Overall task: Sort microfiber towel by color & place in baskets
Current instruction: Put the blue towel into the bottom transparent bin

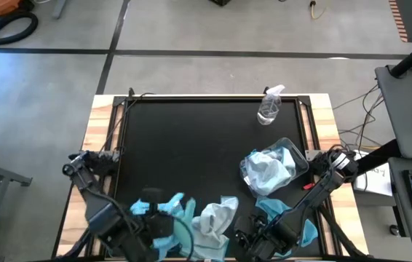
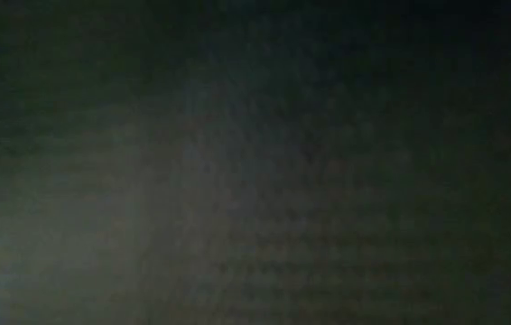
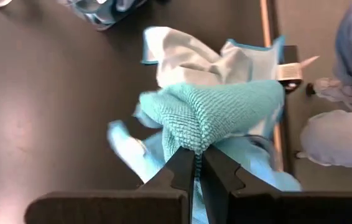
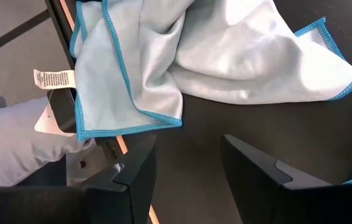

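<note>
My left gripper (image 3: 196,163) is shut on a teal microfiber towel (image 3: 213,109) near the table's near edge; in the high view the gripper (image 1: 161,223) sits at the left of the cloth pile. A pale whitish-blue towel (image 3: 188,59) lies to the right of the teal one. My right gripper (image 4: 188,165) is open and hovers over bare mat, just short of a pale towel with a blue hem (image 4: 226,56); the high view places it (image 1: 244,239) right of the pile. One clear basket (image 1: 298,156) holds pale cloths. The low view is dark. My left gripper pinches a bunched fold of the teal towel (image 3: 194,142) between its two fingertips. The towel bulges out ahead of the fingers, over paler cloths. Whether it is lifted clear of them, I cannot tell.
A clear spray bottle (image 1: 270,106) lies near the table's far right. Another teal cloth (image 1: 277,209) lies under the right arm. Bare black mat (image 1: 184,145) covers the middle and far left. A person's grey-clad limb (image 4: 14,146) shows past the near edge.
</note>
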You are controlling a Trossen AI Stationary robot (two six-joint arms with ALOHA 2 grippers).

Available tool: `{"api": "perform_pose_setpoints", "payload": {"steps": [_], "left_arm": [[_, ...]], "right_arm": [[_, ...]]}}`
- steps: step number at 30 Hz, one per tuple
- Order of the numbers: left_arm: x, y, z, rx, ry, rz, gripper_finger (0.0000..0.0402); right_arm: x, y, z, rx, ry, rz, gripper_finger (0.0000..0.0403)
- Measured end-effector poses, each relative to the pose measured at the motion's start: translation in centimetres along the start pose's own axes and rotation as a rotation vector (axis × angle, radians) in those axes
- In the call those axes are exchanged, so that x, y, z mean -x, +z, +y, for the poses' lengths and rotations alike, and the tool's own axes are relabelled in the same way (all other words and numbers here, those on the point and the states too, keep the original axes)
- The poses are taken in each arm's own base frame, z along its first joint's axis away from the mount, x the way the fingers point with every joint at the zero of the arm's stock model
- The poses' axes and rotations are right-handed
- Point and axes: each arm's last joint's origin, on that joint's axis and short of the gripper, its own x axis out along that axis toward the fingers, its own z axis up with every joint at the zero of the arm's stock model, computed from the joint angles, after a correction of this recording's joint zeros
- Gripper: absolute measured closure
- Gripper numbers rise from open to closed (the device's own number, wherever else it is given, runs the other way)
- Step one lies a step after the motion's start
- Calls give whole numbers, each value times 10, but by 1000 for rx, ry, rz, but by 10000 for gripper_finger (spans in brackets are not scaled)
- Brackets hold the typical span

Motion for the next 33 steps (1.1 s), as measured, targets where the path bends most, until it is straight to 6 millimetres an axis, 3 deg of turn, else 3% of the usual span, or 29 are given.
{"api": "perform_pose_setpoints", "payload": {"steps": [8, 17, 25, 33], "left_arm": [[19, -34, -37, 9, -45, -18, 402], [-4, -77, -62, -85, 37, 67, 402], [-35, -113, -45, -68, 151, 223, 402], [-22, -150, -14, 155, 131, 382, 401]], "right_arm": [[0, 0, 0, -2, 0, 0, 232], [0, 0, 0, -21, 1, 0, 232], [0, 0, 0, -35, 1, 0, 232], [0, 0, 0, -33, 1, -1, 232]]}}
